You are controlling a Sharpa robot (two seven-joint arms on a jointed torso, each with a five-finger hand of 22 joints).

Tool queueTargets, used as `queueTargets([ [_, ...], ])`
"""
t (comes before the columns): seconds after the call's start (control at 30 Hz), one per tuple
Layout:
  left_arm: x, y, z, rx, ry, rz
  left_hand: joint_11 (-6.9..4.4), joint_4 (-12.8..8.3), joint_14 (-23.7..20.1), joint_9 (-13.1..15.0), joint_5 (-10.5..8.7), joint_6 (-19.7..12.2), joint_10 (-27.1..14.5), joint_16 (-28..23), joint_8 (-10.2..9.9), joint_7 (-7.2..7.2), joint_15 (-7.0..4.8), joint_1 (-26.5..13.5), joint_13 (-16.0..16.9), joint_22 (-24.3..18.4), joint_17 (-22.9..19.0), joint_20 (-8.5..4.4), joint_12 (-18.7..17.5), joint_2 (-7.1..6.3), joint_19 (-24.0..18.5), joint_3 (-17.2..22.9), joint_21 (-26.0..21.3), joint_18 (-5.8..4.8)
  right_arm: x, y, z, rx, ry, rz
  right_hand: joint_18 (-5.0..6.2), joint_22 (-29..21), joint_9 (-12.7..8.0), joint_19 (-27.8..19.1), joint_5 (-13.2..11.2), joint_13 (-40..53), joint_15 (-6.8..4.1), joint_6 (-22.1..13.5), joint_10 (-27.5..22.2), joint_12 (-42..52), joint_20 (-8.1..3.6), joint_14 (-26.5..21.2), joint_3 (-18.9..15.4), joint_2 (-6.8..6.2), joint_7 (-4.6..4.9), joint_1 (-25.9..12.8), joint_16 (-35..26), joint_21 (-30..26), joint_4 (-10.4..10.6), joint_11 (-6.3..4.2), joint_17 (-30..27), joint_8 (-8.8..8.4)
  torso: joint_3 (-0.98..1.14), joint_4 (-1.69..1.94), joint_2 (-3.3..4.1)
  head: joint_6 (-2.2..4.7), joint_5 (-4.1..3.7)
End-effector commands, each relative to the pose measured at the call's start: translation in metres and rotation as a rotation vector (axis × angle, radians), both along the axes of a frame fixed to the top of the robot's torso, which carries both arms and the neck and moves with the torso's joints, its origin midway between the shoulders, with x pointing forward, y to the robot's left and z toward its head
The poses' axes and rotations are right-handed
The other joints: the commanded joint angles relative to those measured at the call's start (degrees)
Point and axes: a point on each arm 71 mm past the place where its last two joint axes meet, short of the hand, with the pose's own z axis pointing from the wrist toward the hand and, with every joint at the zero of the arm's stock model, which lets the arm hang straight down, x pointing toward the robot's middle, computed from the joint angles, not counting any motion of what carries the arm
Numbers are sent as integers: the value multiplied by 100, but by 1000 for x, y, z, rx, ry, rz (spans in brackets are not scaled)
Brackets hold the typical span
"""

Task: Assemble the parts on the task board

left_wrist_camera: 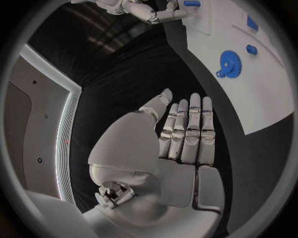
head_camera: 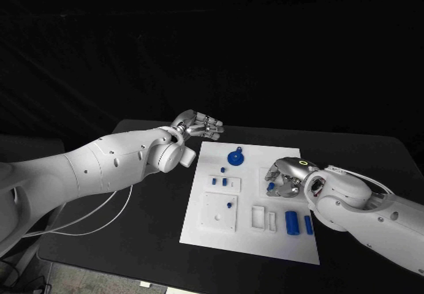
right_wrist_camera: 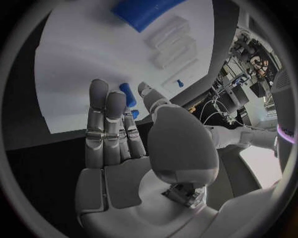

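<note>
The white task board (head_camera: 250, 229) lies in the middle of the black table. A blue gear (head_camera: 236, 157) (left_wrist_camera: 230, 63) sits near its far edge. Small blue parts (head_camera: 221, 181) lie below the gear, and two blue cylinders (head_camera: 299, 223) rest near the board's front right. My left hand (head_camera: 199, 126) (left_wrist_camera: 186, 134) hovers off the board's far left corner, fingers straight and side by side, holding nothing. My right hand (head_camera: 284, 179) (right_wrist_camera: 124, 139) is bent down over the board's right side. A small blue part (right_wrist_camera: 128, 94) sits between its thumb and a fingertip; whether it is gripped is unclear.
A white cable (head_camera: 97, 223) loops over the table under my left arm. The board carries raised white blocks and slots (head_camera: 263, 217). A large blue piece (right_wrist_camera: 146, 11) and a small blue peg (right_wrist_camera: 180, 83) show beyond my right fingers. Bare black table (head_camera: 115, 245) surrounds the board.
</note>
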Motion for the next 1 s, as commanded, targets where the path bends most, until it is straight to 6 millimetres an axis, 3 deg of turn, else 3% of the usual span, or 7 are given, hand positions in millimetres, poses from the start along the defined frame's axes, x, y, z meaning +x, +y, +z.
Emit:
queueTargets([
  [0.03,0,-2,1,-10,-1,-13,5,10,-22,3,1,-27,-45,-12,-1,-13,16,23,5,-6,8,1,24,-3,45,6,11,-22,-1,1,-6,-64,41,13,39,-9,-9,198,0,-7,44,2,14,15,48,0,6,34,-21,48,-4,-21,38,7,-9,-12,7,-9,-1,-2,4],
  [0.13,0,-2,1,-10,-1,-13,8,6,-32,3,3,-29,-53,-17,-2,-12,19,23,5,-50,7,2,22,-5,55,5,16,-21,-2,2,-8,-63,42,15,33,-18,-10,202,-16,-10,45,56,133,8,49,6,157,77,-4,26,3,-15,2,-4,-24,-14,8,-6,-2,0,5],
  [0.27,0,-2,1,-10,-1,-12,8,6,-32,3,3,-29,-53,-17,-2,-12,19,23,5,-50,7,2,22,-5,55,5,16,-21,-2,3,-8,-56,34,16,8,-15,-6,211,-241,-10,16,227,380,9,24,36,767,88,30,-107,18,34,-99,-59,-36,-10,3,-4,-4,4,-1],
  [0.37,0,-2,1,-10,-1,-12,8,6,-32,3,3,-29,-53,-17,-2,-12,19,23,5,-50,7,2,22,-5,55,5,16,-21,-2,3,-8,-49,23,17,-14,-5,-5,208,-366,-10,-10,339,535,4,-5,50,1241,28,49,-230,24,70,-131,-93,-33,-11,1,-4,-1,6,-7],
  [0.47,0,-1,1,-10,-1,-12,8,6,-32,3,3,-29,-53,-17,-2,-12,19,23,5,-50,7,2,22,-5,55,5,16,-21,-2,4,-7,-39,12,18,-29,-5,-3,205,-408,-8,-22,374,599,10,-20,53,1469,1,48,-293,23,86,-151,-111,-29,-9,3,-8,0,6,-5],
  [0.73,0,-1,1,-9,0,-12,8,6,-32,3,3,-29,-53,-17,-2,-12,19,23,5,-50,7,2,22,-5,55,5,16,-21,-3,4,-5,-21,-12,19,-60,6,0,201,-463,-4,-55,498,790,12,-54,59,1801,12,48,-349,24,125,-166,-161,-10,-7,-3,-4,-1,-1,-9],
  [1.0,1,0,1,-8,2,-10,8,6,-32,3,3,-29,-53,-17,-2,-12,19,23,5,-50,7,2,22,-5,55,5,16,-21,-3,4,-2,-15,-55,6,-82,87,12,189,-452,11,-164,740,1143,18,-158,46,2113,190,22,-195,40,193,-372,-261,36,1,0,-1,-2,-11,-10],
])
